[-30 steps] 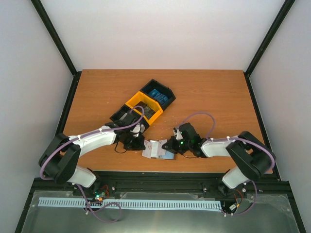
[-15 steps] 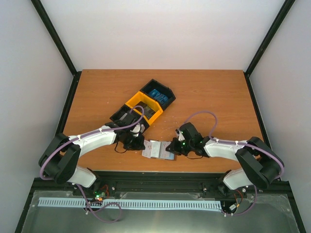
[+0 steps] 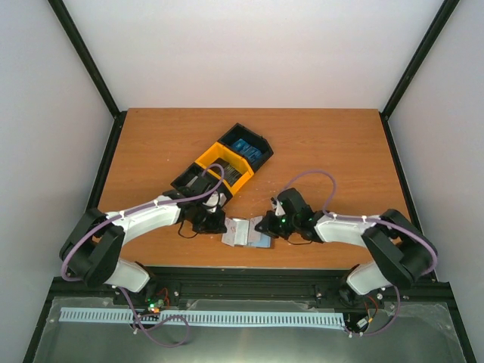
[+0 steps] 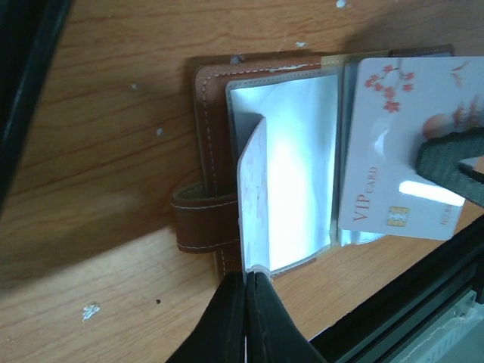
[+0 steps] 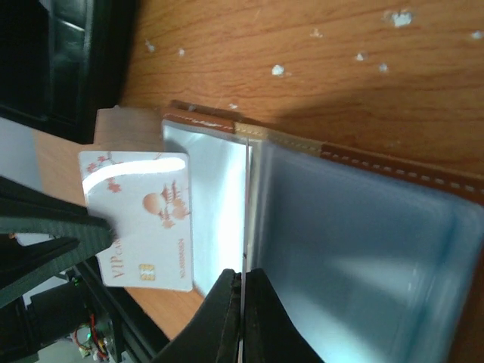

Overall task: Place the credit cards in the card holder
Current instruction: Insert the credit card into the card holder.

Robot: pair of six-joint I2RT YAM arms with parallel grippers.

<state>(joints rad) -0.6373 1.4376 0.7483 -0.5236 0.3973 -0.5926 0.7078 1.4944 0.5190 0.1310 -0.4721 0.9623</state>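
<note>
Apparently not yet pocketed, the two white plastic credit cards are held over the open brown leather card holder (image 4: 208, 151) by the left fingers (image 4: 242, 291) and right fingers (image 5: 240, 291), each clenched on one card, so sliding them in remains.

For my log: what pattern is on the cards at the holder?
The cards are white with reddish blossoms and VIP lettering; clearest in left wrist view.
</note>
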